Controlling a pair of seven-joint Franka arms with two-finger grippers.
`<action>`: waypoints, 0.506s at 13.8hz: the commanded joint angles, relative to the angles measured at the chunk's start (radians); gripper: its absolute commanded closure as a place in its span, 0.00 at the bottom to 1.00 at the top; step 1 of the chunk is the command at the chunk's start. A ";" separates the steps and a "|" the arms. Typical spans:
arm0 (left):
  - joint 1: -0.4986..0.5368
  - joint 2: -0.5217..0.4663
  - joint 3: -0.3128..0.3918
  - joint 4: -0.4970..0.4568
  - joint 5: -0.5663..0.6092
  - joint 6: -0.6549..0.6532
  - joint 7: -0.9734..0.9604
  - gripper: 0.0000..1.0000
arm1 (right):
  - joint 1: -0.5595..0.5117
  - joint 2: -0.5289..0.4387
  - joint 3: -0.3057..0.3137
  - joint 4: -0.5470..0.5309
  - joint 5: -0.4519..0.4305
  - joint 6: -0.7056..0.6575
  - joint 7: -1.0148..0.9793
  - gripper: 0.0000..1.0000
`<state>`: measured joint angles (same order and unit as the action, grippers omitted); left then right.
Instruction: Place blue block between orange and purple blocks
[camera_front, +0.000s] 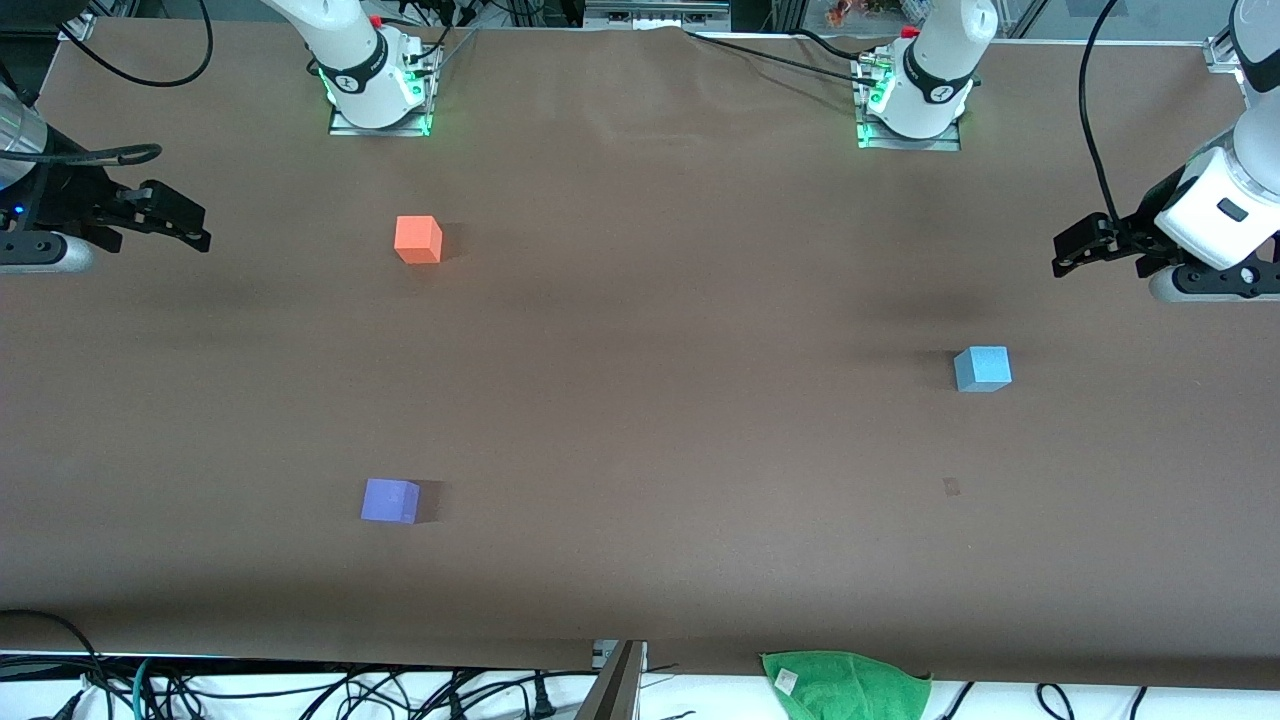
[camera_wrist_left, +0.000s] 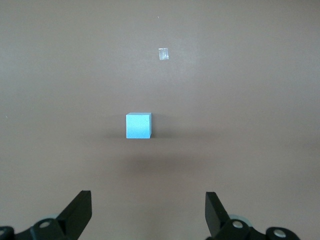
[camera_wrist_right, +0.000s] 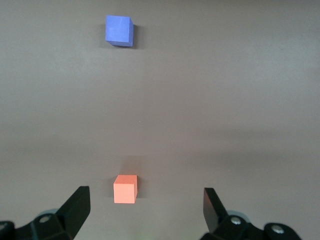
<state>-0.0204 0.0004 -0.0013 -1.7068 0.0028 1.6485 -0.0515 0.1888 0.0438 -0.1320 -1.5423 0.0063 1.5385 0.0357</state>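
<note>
The sky-blue block (camera_front: 982, 368) sits on the brown table toward the left arm's end; it also shows in the left wrist view (camera_wrist_left: 138, 125). The orange block (camera_front: 418, 239) and the purple block (camera_front: 390, 500) sit toward the right arm's end, the purple one nearer the front camera. Both show in the right wrist view, orange (camera_wrist_right: 125, 188) and purple (camera_wrist_right: 119, 30). My left gripper (camera_front: 1078, 247) is open and empty, up in the air at the table's edge. My right gripper (camera_front: 172, 218) is open and empty, raised at the other edge.
A green cloth (camera_front: 845, 682) hangs at the table's front edge. A small pale scrap of tape (camera_front: 951, 487) lies on the table nearer the front camera than the blue block; it also shows in the left wrist view (camera_wrist_left: 163, 53). Cables run along the edges.
</note>
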 joint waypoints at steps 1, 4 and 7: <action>-0.003 0.018 0.004 0.035 -0.007 -0.026 -0.001 0.00 | 0.008 -0.016 -0.009 -0.013 0.020 0.008 -0.014 0.00; -0.004 0.018 0.003 0.035 -0.007 -0.026 -0.002 0.00 | 0.009 -0.016 -0.006 -0.013 0.020 0.011 -0.014 0.00; -0.004 0.018 0.003 0.035 -0.007 -0.032 -0.004 0.00 | 0.009 -0.016 -0.008 -0.013 0.020 0.012 -0.014 0.00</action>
<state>-0.0204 0.0032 -0.0013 -1.7050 0.0028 1.6442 -0.0515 0.1907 0.0438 -0.1318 -1.5423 0.0084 1.5416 0.0348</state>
